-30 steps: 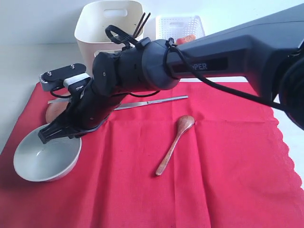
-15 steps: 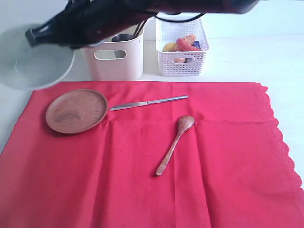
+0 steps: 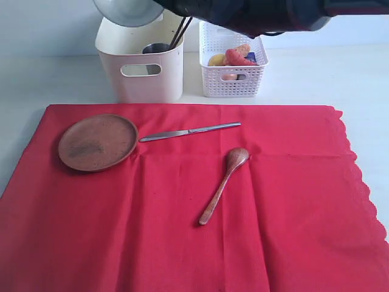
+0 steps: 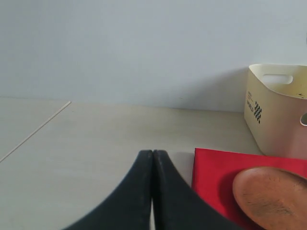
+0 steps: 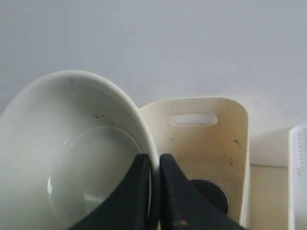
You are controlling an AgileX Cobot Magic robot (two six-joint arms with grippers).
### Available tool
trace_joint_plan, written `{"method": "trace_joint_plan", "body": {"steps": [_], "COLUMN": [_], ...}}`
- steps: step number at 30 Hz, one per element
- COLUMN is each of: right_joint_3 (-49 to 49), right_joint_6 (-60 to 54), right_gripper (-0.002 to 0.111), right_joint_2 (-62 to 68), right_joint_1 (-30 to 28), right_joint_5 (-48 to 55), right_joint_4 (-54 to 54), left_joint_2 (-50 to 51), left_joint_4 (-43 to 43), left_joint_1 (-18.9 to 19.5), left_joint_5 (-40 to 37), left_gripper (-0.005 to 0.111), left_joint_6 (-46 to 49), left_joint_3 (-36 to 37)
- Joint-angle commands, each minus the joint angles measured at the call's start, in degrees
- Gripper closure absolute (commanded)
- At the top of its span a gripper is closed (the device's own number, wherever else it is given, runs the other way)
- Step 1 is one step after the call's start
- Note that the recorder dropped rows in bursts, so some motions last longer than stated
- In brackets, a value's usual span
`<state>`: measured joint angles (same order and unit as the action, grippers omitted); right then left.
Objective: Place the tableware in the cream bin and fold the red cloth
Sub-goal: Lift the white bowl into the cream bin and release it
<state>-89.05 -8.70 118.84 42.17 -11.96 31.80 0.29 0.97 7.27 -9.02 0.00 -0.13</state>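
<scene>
My right gripper (image 5: pixel 154 158) is shut on the rim of the pale bowl (image 5: pixel 72 158), one finger inside and one outside. It holds the bowl (image 3: pixel 127 9) up high, above the cream bin (image 3: pixel 143 64). A steel cup (image 3: pixel 156 47) and dark chopsticks (image 3: pixel 180 31) stand in the bin. On the red cloth (image 3: pixel 182 231) lie the brown plate (image 3: pixel 97 141), the knife (image 3: pixel 189 131) and the wooden spoon (image 3: pixel 223 184). My left gripper (image 4: pixel 153 154) is shut and empty, high over the table beside the cloth's corner (image 4: pixel 216 167) and the plate (image 4: pixel 273 194).
A white lattice basket (image 3: pixel 231 58) with food items stands right of the cream bin. The cloth's scalloped edge (image 3: pixel 358 176) runs down the right side. Pale table surface (image 4: pixel 86 143) surrounds the cloth.
My right arm has lifted the bowl off the cloth's left front, carried it up and back, and now holds it above the cream bin. The left gripper's state is unchanged.
</scene>
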Motion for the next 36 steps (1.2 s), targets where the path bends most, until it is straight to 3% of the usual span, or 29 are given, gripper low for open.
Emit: {"method": "trace_joint_plan", "body": {"steps": [1, 12, 16, 25, 36], "right_joint_3": [-0.05, -0.05, -0.05, -0.05, -0.05], "right_joint_6": [0.36, -0.32, -0.32, -0.32, -0.32], "right_gripper": [0.108, 0.106, 0.091, 0.041, 0.039], "right_joint_2": [2.90, 5.89, 5.89, 5.89, -0.22], "right_joint_1": [-0.32, -0.32, -0.32, -0.32, -0.32], "right_joint_5": [-3.27, -4.90, -4.67, -5.24, -0.99], "right_joint_4": [0.60, 0.14, -0.91, -0.91, -0.91], "left_joint_2": [-0.29, -0.29, -0.29, -0.29, -0.29], "left_joint_4": [-0.35, -0.35, -0.35, -0.35, -0.35], "left_joint_1": [0.12, 0.12, 0.12, 0.12, 0.12], "left_joint_5": [0.15, 0.15, 0.15, 0.15, 0.15], "left_gripper": [0.106, 0.106, 0.106, 0.106, 0.106], "left_joint_6": [-0.40, -0.40, -0.40, -0.40, -0.40], "left_joint_3": [0.13, 0.13, 0.13, 0.13, 0.13]}}
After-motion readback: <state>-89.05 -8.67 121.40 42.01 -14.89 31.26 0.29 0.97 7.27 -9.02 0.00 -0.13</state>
